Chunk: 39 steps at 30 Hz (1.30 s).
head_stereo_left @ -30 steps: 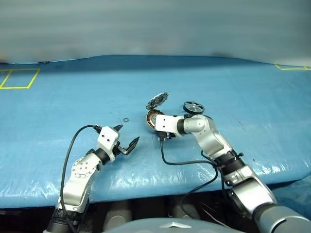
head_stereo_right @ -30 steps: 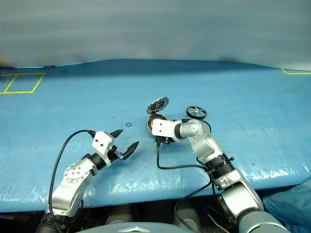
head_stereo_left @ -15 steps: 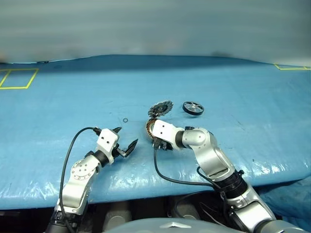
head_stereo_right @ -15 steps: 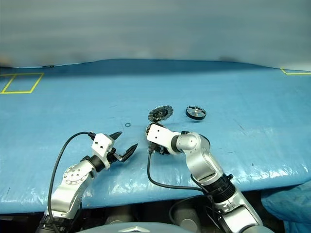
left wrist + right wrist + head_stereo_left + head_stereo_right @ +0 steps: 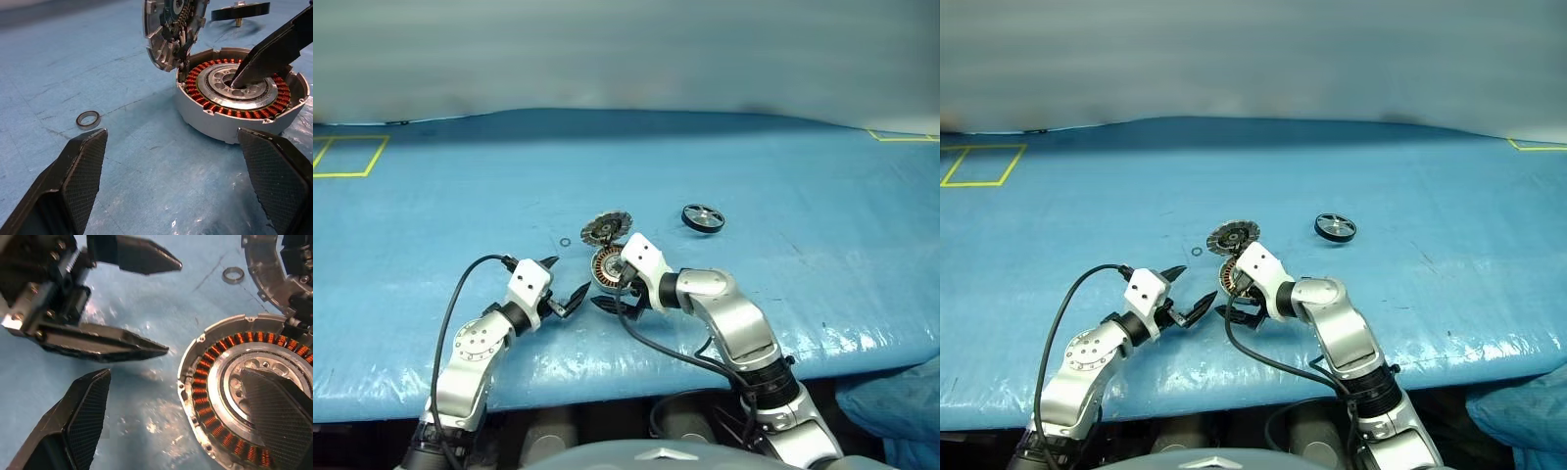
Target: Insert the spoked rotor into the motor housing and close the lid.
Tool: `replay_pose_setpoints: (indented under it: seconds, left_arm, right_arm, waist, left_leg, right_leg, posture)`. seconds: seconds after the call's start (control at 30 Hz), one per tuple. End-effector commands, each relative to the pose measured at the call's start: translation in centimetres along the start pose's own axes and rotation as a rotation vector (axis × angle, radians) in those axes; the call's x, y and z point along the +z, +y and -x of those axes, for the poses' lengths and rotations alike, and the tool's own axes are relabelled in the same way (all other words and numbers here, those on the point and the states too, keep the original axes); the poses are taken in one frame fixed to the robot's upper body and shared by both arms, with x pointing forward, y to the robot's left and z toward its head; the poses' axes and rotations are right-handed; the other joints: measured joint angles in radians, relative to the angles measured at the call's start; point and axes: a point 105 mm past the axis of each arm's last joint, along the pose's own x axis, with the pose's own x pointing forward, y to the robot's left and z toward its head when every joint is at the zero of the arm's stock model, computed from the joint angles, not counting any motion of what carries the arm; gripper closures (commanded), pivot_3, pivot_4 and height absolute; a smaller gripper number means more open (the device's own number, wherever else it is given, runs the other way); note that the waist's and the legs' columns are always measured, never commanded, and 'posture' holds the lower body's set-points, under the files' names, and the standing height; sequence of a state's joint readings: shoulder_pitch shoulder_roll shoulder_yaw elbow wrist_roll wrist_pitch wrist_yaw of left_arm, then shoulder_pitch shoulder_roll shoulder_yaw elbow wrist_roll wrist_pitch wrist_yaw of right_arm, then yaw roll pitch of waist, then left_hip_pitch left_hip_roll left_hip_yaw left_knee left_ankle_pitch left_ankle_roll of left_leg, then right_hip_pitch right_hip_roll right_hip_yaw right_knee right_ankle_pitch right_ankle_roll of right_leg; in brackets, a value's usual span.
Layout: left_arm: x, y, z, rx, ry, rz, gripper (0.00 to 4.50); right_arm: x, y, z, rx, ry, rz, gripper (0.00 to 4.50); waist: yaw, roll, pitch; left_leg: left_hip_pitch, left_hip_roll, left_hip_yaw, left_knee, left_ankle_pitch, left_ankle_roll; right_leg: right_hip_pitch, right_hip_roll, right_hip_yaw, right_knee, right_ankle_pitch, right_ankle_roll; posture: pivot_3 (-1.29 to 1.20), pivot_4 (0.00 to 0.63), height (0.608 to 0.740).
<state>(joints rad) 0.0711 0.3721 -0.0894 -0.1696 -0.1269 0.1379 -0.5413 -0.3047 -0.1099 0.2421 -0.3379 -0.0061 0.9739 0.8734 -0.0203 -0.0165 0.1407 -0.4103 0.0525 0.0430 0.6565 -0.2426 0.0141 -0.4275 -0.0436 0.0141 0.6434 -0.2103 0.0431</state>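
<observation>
The work surface was a wide table covered by a wrinkled, glossy blue tarpaulin (image 5: 783, 294), with yellow tape outlines near its far corners and a plain grey wall behind.

The motor housing (image 5: 606, 265) lay at the centre of the head view: a shallow round cup of silver metal, its inner ring of copper-brown windings facing up around a flat silver hub. The lid (image 5: 606, 228), a ribbed silver disc, stood tilted open at the housing's far edge, joined to it there. A small metal ring (image 5: 566, 242) lay loose on the tarpaulin, left of the lid.

The spoked rotor (image 5: 703, 217) rested flat at right of centre, up and to the right of the housing and well apart from it. Its rim was dark, its spokes and hub bright.

The right gripper (image 5: 609, 292) was spread wide and held nothing; in the left wrist view one finger (image 5: 274, 49) reached over the housing's hub. The left gripper (image 5: 566, 282) was also spread wide and empty, just left of the housing.

Judgement: the rotor lay on the right arm's side, beyond the housing from both grippers, so the right arm was the better placed to fetch it.
</observation>
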Motion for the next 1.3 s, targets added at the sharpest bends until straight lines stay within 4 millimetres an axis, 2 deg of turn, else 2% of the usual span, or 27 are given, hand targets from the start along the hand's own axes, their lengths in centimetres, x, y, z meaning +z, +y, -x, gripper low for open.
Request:
replay_pose_setpoints:
  seconds: [0.03,0.13,0.23,0.3,0.47,0.6,0.77,1.1,1.3]
  left_arm:
    - [0.8,0.3,-0.6,-0.017,-0.025,-0.051,0.0]
    - [0.9,1.0,-1.0,0.01,-0.031,-0.07,0.0]
    - [0.8,1.9,-1.2,0.045,-0.041,-0.057,0.0]
    - [0.8,2.7,-1.4,0.086,-0.045,-0.059,0.0]
    - [0.6,4.6,-1.9,0.192,-0.057,-0.059,0.0]
    - [-0.1,5.0,-2.7,0.224,-0.046,-0.039,0.0]
    - [-1.2,4.5,-4.0,0.196,-0.012,0.025,0.0]
    - [-2.7,4.0,-5.6,0.159,0.044,0.096,0.0]
    - [-3.0,3.8,-5.7,0.151,0.055,0.102,0.0]
  right_arm:
    - [3.1,-0.3,2.4,0.01,-0.198,-0.094,0.03]
    - [3.9,-1.9,4.6,-0.062,-0.329,-0.1,0.03]
    - [4.1,-2.4,6.9,-0.043,-0.485,-0.078,0.03]
    - [2.7,-4.1,8.0,-0.142,-0.478,-0.092,0.03]
    - [-0.5,-6.3,10.8,-0.241,-0.559,-0.239,0.03]
    - [-2.5,-5.9,10.6,-0.241,-0.516,-0.26,0.03]
    - [-3.8,-5.3,9.9,-0.2,-0.466,-0.291,0.03]
    - [-3.9,-5.1,9.4,-0.205,-0.459,-0.279,0.03]
    - [-3.9,-5.1,9.5,-0.22,-0.456,-0.275,0.03]
  waist:
    - [0.001,0.0,0.0]
    - [0.005,0.0,0.0]
    - [0.008,0.0,0.0]
    - [0.007,0.001,0.001]
    - [0.008,0.001,0.001]
    - [0.007,0.001,0.001]
    - [0.007,0.001,0.001]
    - [0.011,0.002,0.001]
    - [0.011,0.004,0.0]
  left_leg:
    - [-0.003,0.0,0.0,0.0,0.0,0.0]
    - [-0.003,-0.001,-0.001,0.0,0.0,0.0]
    - [-0.004,-0.002,-0.003,0.0,0.0,0.0]
    - [-0.004,-0.003,-0.003,0.0,0.0,0.0]
    - [-0.003,-0.002,-0.003,0.0,0.0,0.0]
    - [-0.003,-0.003,-0.003,0.001,0.0,0.0]
    - [-0.003,-0.003,-0.003,0.002,0.0,0.0]
    - [-0.002,-0.004,-0.004,0.006,0.0,0.0]
    - [-0.001,-0.004,-0.005,0.006,0.0,0.0]
  right_leg:
    - [-0.002,0.001,0.0,0.0,0.002,-0.003]
    - [-0.001,0.001,-0.001,-0.001,0.003,-0.003]
    - [0.0,0.0,0.0,-0.002,0.001,0.0]
    - [-0.001,0.0,0.0,-0.002,0.001,0.001]
    - [0.001,0.001,0.0,-0.001,0.0,0.003]
    - [0.001,0.001,0.001,-0.001,0.0,0.003]
    - [0.001,0.001,0.001,0.0,0.0,0.004]
    - [0.005,0.001,0.001,0.0,0.0,0.007]
    - [0.006,0.0,0.001,0.0,0.0,0.007]
  posture:
    - [0.0,0.15,0.74]
    - [0.0,0.15,0.74]
    - [0.0,0.15,0.74]
    - [0.0,0.15,0.74]
    - [0.0,0.15,0.74]
    - [0.0,0.15,0.74]
    - [0.0,0.15,0.74]
    - [0.0,0.15,0.74]
    - [0.0,0.15,0.74]
